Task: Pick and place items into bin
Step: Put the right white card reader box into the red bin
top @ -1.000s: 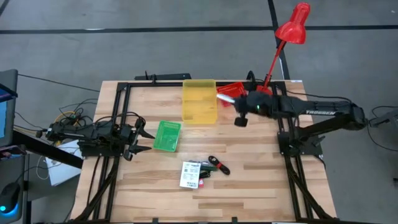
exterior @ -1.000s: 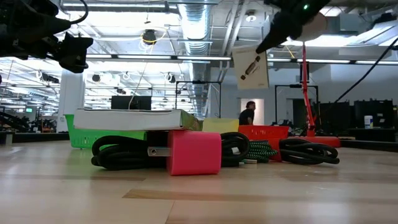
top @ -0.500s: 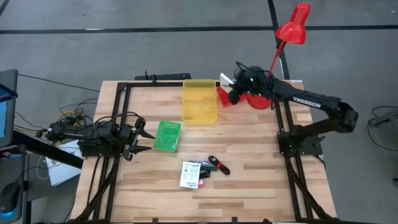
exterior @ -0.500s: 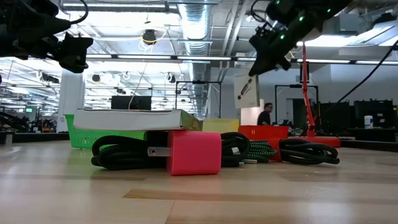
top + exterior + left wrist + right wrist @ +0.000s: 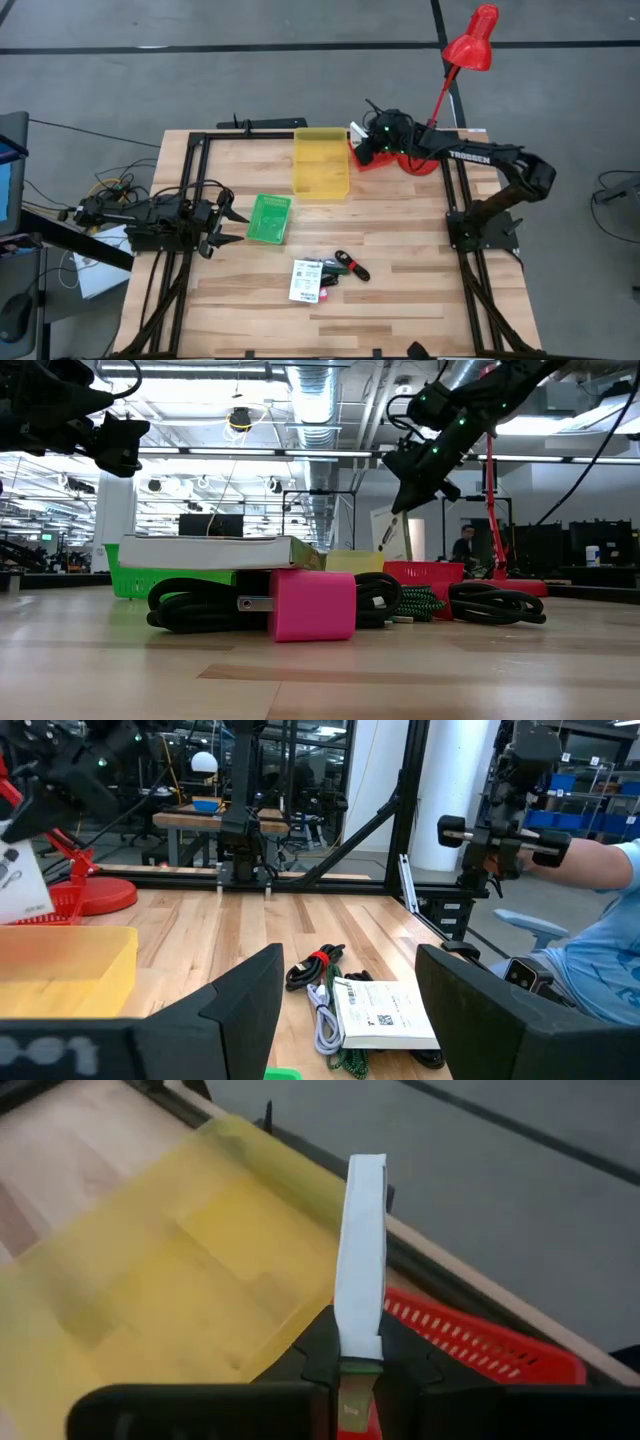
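My right gripper (image 5: 363, 141) is at the table's far edge, over the red bin (image 5: 372, 157), shut on a flat white packet with dark print (image 5: 390, 532). In the right wrist view the packet (image 5: 362, 1250) shows edge-on between the fingers. A second white packet (image 5: 306, 280) lies flat on top of a pile of black, red and green cords (image 5: 346, 265) and a pink block (image 5: 312, 605). My left gripper (image 5: 228, 216) waits open at the table's left, beside the green bin (image 5: 268, 218). My right gripper pinches the white packet between its two fingers by its upper end (image 5: 360, 1338), coming from above and slanting down. The packet is lifted clear and hangs below the fingers, its lower end (image 5: 386, 546) just above the red bin's rim.
A yellow bin (image 5: 320, 160) stands next to the red bin along the far edge. A red lamp (image 5: 470, 45) rises behind the right arm, its base (image 5: 95, 895) on the table. A person in a light blue shirt (image 5: 600, 940) sits beyond the table. Bare wood lies at the near edge.
My right gripper has moved toward the far edge and a little left, from beside the yellow bin to over the red bin, tipping downward and sinking. The packet it carries has come down with it, now hanging just above the red bin.
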Controlling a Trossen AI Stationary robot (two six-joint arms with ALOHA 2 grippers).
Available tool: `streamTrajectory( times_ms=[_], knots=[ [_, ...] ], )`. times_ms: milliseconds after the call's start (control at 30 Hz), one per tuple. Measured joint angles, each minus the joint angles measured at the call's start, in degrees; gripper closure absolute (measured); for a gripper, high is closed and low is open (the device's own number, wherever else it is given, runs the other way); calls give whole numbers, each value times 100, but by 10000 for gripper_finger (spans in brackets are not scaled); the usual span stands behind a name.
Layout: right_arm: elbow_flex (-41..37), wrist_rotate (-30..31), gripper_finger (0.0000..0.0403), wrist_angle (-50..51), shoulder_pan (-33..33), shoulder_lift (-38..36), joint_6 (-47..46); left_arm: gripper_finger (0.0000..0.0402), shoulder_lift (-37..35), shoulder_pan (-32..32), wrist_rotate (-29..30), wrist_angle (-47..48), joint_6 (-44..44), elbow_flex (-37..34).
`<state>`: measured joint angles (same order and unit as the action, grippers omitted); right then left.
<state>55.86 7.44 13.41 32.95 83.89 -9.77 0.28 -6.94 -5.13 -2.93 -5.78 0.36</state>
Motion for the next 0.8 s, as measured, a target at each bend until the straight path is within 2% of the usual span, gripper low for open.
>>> streamTrajectory(
  times_ms=[200, 400, 600, 800],
  knots=[
    [1, 483, 363, 123, -142, -106, 74, 180, 1, 1, 0, -1, -1, 0],
    [1, 486, 375, 217, -133, -154, 115, 180, 0, 1, 0, -1, 0, 0],
    [1, 528, 345, 283, -131, -128, 77, 180, -1, 0, 0, 1, 0, 1],
    [1, 595, 342, 361, -131, -128, 120, 180, 1, 1, 0, 0, 0, 0]
  ],
)
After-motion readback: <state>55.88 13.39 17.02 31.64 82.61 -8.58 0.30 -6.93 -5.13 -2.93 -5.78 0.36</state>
